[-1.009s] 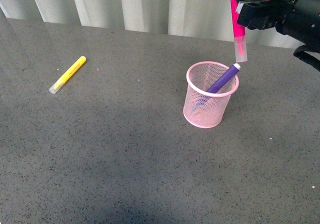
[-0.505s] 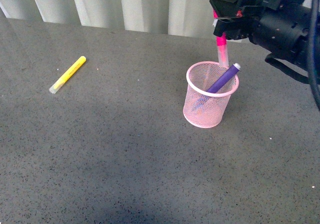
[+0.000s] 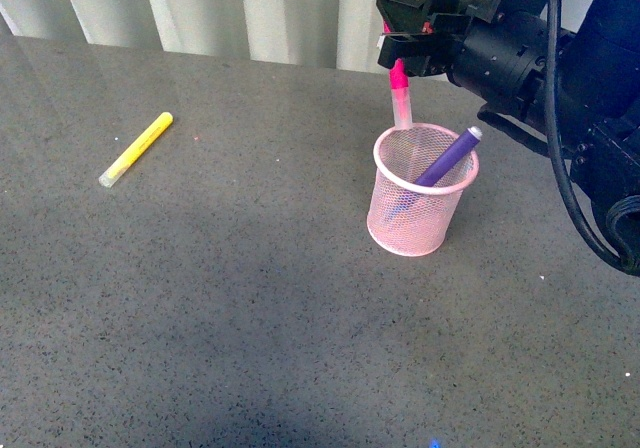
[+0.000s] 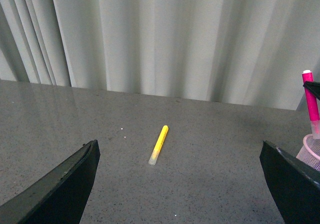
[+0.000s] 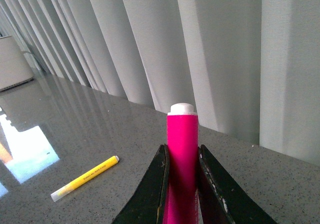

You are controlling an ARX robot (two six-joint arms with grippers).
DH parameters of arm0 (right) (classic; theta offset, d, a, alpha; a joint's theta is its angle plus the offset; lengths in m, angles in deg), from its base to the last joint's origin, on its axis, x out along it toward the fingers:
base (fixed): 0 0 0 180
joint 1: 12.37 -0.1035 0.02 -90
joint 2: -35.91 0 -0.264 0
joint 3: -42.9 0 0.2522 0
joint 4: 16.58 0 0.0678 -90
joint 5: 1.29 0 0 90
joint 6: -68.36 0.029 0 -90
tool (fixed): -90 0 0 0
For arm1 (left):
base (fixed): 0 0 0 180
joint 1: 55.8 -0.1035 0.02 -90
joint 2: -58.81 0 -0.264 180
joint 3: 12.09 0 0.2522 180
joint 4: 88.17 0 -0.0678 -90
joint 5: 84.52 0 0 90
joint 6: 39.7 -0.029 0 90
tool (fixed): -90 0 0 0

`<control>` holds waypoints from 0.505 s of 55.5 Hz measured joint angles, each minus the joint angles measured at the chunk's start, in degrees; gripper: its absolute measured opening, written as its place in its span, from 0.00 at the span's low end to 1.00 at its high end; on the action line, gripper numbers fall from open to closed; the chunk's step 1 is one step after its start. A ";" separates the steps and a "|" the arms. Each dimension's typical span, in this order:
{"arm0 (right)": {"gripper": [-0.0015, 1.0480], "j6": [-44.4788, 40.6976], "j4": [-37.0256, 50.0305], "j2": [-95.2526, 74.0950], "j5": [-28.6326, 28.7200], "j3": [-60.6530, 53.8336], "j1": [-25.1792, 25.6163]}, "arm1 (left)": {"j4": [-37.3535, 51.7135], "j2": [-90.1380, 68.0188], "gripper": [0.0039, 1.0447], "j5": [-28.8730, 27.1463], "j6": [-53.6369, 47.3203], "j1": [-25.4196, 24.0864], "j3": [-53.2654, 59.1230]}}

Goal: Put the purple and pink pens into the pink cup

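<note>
Above the far rim of the pink cup [image 3: 422, 190] I have the pink pen [image 3: 395, 53] upright, clamped in my right gripper [image 3: 403, 40]. Inside leans the purple pen [image 3: 446, 158]. My left gripper [image 4: 180, 184] stands apart; a yellow marker [image 3: 136, 149] lies well left.

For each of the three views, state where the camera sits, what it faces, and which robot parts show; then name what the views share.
Front: on the body, facing the table; right gripper holds the pink pen upright above the pink cup, purple pen inside.
Left wrist: faces curtain and yellow marker; open left gripper fingers frame it.
Right wrist: looks along its fingers clamping the pink pen.
Shared: yellow marker, pink pen.
</note>
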 joint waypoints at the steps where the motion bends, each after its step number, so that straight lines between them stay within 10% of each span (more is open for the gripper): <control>1: 0.11 -0.02 0.00 0.00 0.02 -0.04 0.04 | 0.00 0.00 0.94 0.00 0.00 0.00 0.00; 18: 0.12 -0.26 0.04 0.00 0.79 -2.45 1.36 | 0.00 0.00 0.94 0.00 0.00 0.00 0.00; 28: 0.40 -0.37 0.04 0.00 0.98 -3.41 1.81 | 0.00 0.00 0.94 0.00 0.00 0.00 0.00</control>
